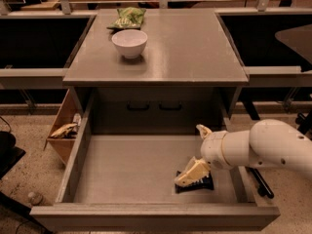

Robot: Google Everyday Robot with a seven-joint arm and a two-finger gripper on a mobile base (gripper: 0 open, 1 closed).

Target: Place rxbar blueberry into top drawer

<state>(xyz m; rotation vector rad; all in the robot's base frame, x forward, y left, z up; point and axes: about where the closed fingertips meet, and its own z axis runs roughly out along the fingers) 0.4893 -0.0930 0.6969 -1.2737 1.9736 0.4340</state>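
Note:
The rxbar blueberry (203, 184), a small dark navy wrapper, lies flat on the bottom of the open top drawer (131, 172), near its front right corner. My gripper (197, 151) is inside the drawer just above the bar, at the end of the white arm coming in from the right. It is open, with its jaws spread wide. The lower finger (191, 172) rests over the bar's left part and hides it. The upper finger (203, 129) points up and away from the bar.
A white bowl (129, 43) and a green crinkly snack bag (127, 17) sit on the cabinet top. The recessed panel with two dark handles (153, 106) is behind the drawer. A wooden box with items (63, 130) stands on the floor at left.

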